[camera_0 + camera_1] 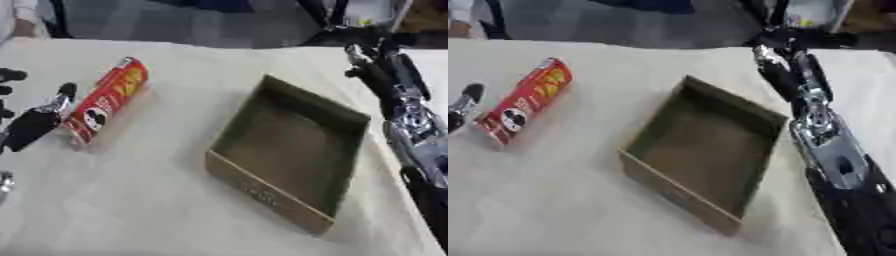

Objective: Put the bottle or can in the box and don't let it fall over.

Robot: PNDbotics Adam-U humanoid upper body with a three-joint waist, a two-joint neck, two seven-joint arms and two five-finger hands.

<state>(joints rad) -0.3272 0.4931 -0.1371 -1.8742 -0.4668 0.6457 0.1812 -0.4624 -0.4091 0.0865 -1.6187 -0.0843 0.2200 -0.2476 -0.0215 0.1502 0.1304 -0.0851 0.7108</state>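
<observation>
- Left hand (pixel 35 122) came in at the left edge of my left eye view, fingers straight and released, the tips just beside the lower end of the can (pixel 107 100); I could not tell whether they touched it.
- Can was a red tube with a yellow picture of chips and pale lettering, lying on its side on the pale table (pixel 131 200), its long axis running from near-left up toward far-right. It sat well left of the box (pixel 289 150) and outside it.
- Box was an open cardboard tray with low walls, turned askew to the table edge, its dark inside showing nothing in it.
- Right arm (pixel 824 145) ran along the right side of the table, black with silver joints, just beside the box's right wall. I could make out a dark cluster at its far end, near the top, but could not tell how the right hand's fingers stood.
</observation>
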